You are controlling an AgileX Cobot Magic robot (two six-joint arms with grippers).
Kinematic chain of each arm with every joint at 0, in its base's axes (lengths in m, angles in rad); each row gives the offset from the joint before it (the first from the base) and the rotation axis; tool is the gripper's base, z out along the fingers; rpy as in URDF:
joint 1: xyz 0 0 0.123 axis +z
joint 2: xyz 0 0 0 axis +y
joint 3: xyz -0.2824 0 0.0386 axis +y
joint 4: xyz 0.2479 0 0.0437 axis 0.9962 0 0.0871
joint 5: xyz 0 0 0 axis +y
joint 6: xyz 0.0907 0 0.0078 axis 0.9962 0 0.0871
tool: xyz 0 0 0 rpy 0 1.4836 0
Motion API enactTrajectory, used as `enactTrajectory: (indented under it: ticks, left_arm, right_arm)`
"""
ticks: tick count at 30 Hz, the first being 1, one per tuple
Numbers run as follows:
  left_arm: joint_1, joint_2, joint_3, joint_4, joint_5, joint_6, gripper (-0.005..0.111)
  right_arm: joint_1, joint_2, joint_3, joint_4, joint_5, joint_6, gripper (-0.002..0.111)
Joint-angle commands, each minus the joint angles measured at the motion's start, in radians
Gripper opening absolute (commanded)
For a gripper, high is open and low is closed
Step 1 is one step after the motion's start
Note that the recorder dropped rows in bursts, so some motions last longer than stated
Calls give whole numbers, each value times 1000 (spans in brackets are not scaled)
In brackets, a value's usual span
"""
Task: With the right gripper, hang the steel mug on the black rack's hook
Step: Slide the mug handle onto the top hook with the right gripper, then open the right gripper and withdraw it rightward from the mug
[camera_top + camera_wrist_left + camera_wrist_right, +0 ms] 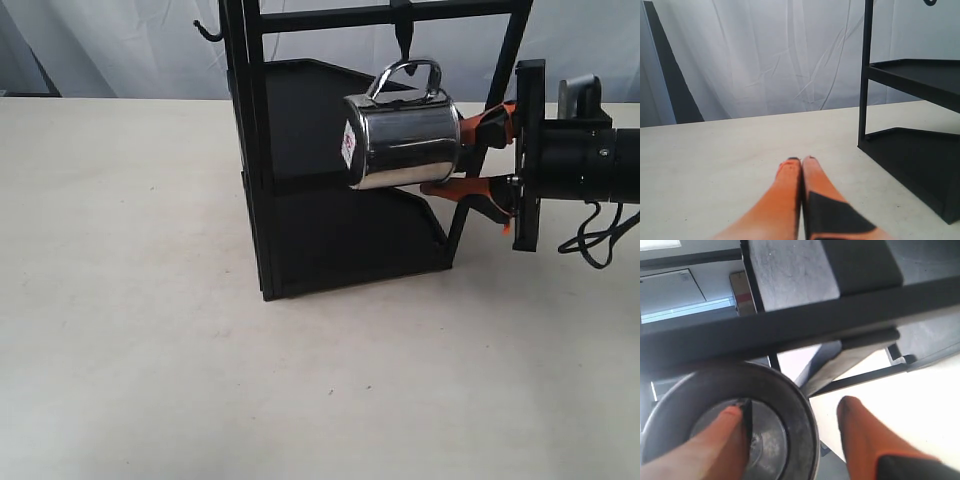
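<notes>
The steel mug (405, 140) lies on its side in the air against the black rack (250, 150), base sticker facing left. Its looped handle (405, 70) is on top, with the slim hook (403, 40) from the top bar reaching down into the loop. My right gripper (462, 155) is at the mug's open mouth. In the right wrist view one orange finger (730, 435) is inside the mug (790, 390) and the other finger (860, 440) outside, with gaps to the wall on both sides, so this gripper (792, 405) is open. The left gripper (801, 160) is shut and empty, well above the table.
A stubby hook (207, 32) sticks out at the rack's top left. The rack's two shelves (920, 75) and its corner post (867, 75) stand to one side of the left gripper. A white curtain hangs behind the beige table (150, 330).
</notes>
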State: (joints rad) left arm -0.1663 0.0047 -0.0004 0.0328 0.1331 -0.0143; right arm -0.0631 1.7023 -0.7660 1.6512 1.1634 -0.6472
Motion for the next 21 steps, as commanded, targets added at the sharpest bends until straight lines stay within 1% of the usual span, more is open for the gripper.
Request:
enactTrajectory:
  ticks: [1,7,14,18,21]
  left_arm:
    - [-5,-5,0,-2,-5,-2,2]
    - [-5,-5,0,-2,-5,-2,2]
    - [-5,-5,0,-2,-5,-2,2]
    - [-5,-5,0,-2,-5,-2,2]
    - [-5,-5,0,-2,-5,-2,2]
  right_arm:
    - [-6,0,-1,-6,58,-13,50]
    - [-6,-9,-1,-6,21,-13,50]
    - [-6,-75,-1,-10,4,-13,50]
    - [-6,-122,-1,-82,-71,-7,50]
    - [-6,-143,-1,-133,-91,23,50]
